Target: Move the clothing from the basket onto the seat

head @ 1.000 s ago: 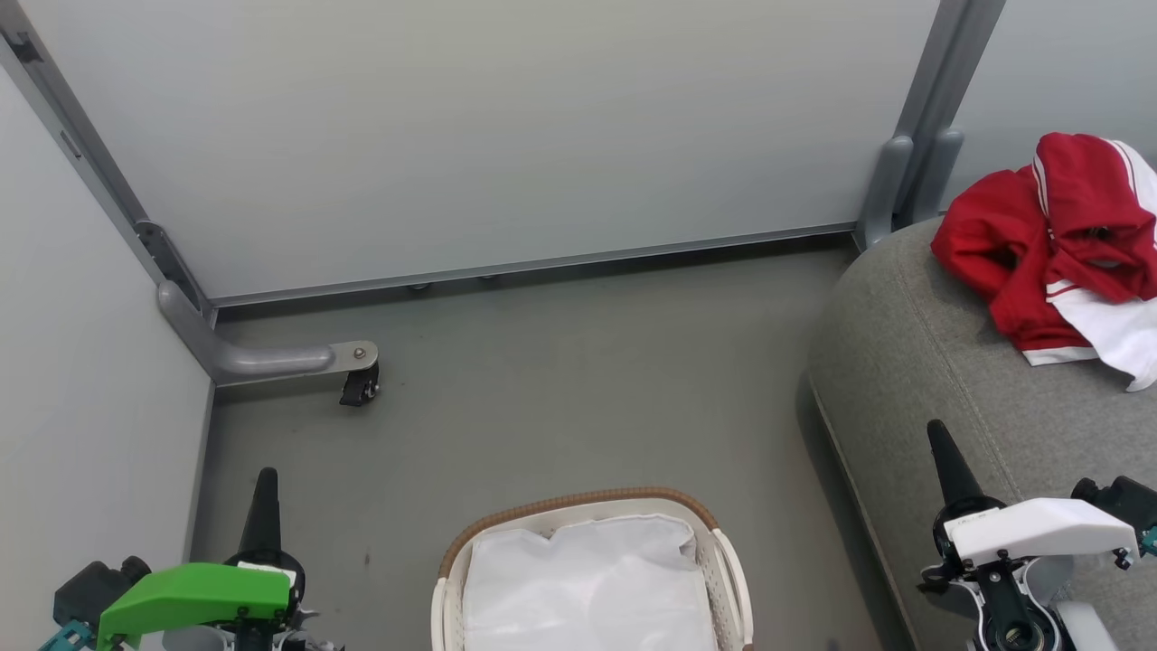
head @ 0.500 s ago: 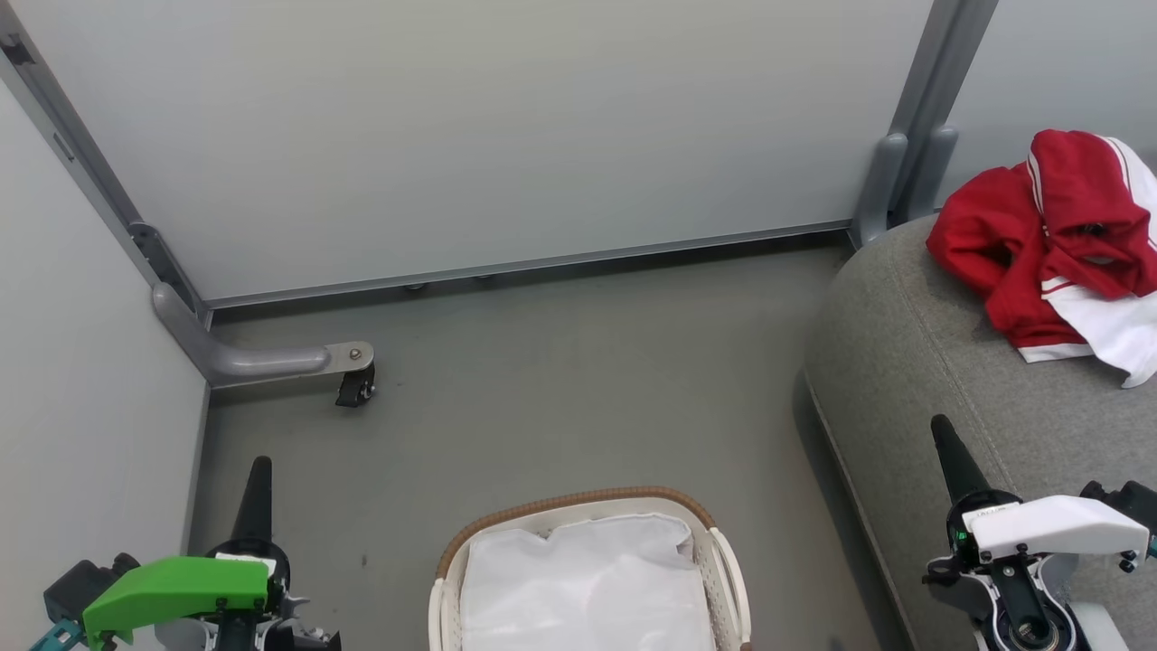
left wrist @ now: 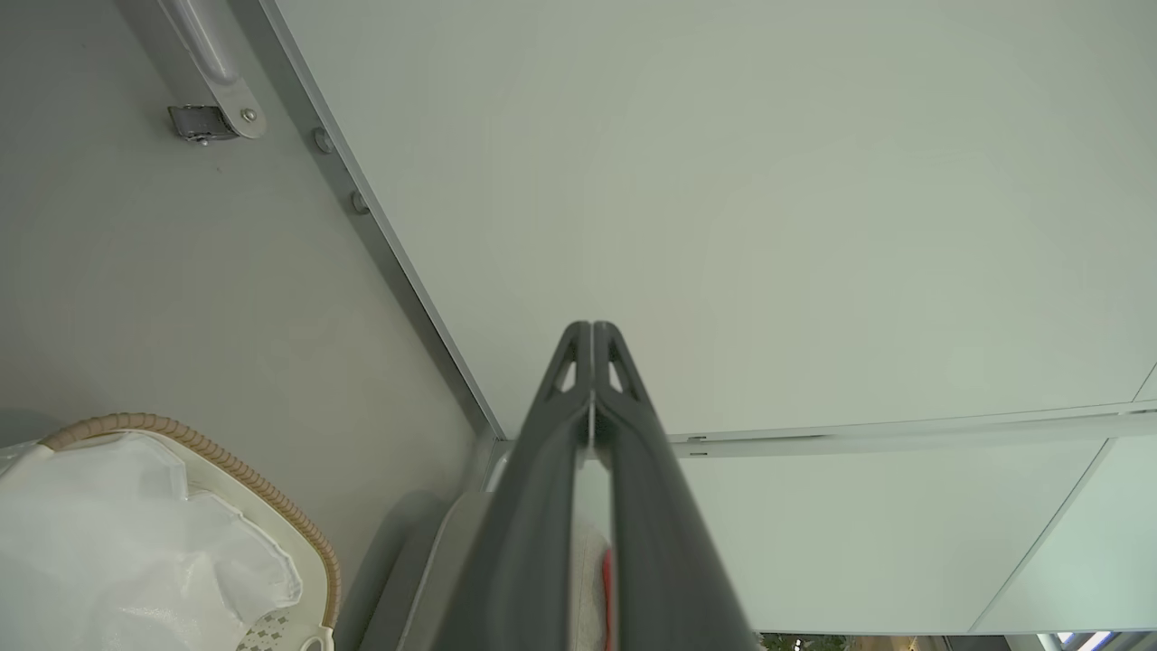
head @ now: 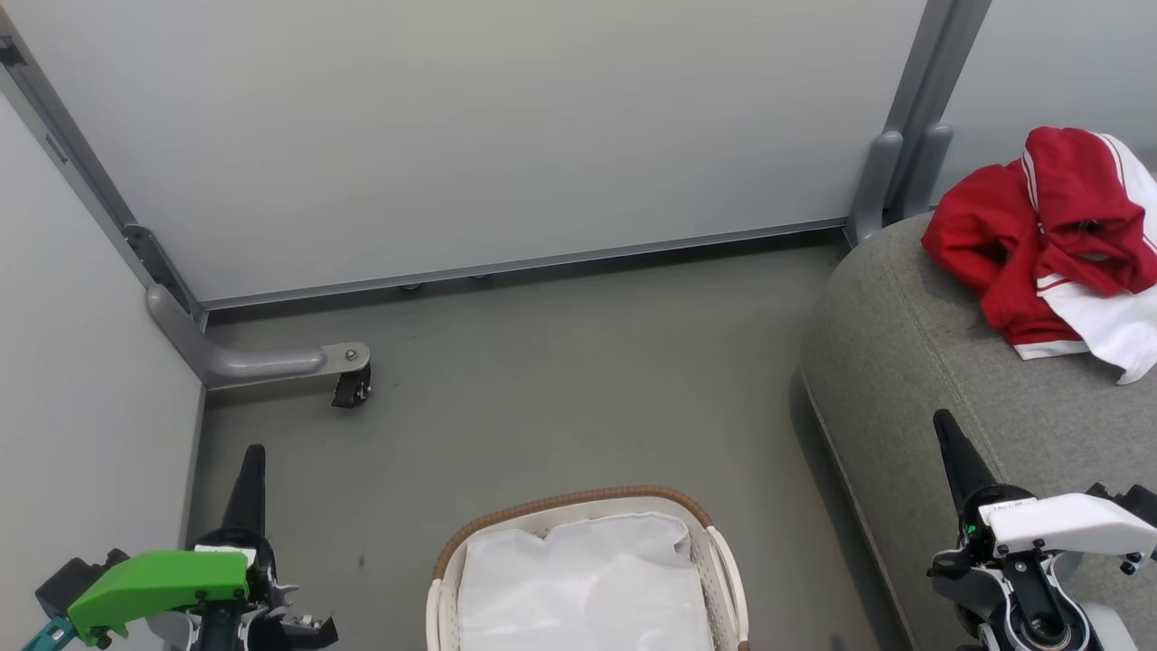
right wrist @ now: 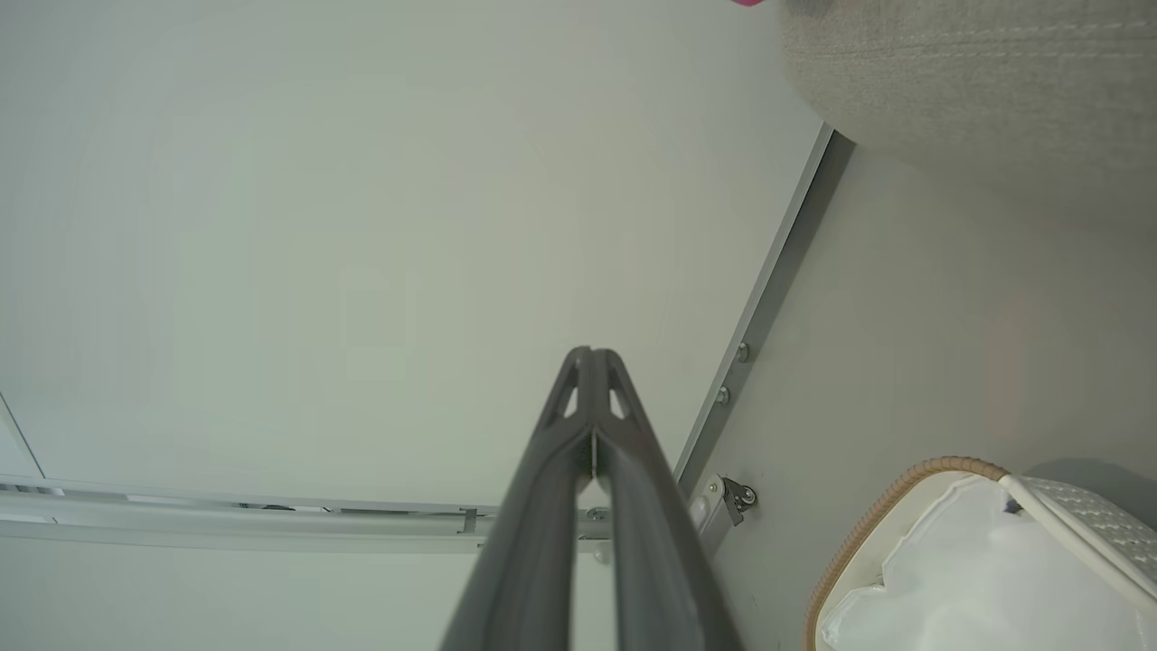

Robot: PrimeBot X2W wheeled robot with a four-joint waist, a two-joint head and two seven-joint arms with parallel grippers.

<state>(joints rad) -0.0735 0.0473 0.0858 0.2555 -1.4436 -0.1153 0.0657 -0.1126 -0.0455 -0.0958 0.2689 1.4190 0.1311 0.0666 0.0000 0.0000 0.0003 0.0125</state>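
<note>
Clothing lying far right on seat; left gripper, right gripper both pinching together, empty. Loose heap risking sliding off rounded edge.

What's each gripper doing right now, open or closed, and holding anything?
Left gripper: closed, holding nothing.
Right gripper: closed, holding nothing.

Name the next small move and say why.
Probably just park both arms: the clothing already lies on the seat, the basket holds white liner where visible, and the left gripper and right gripper have jaws shut on nothing.
</note>
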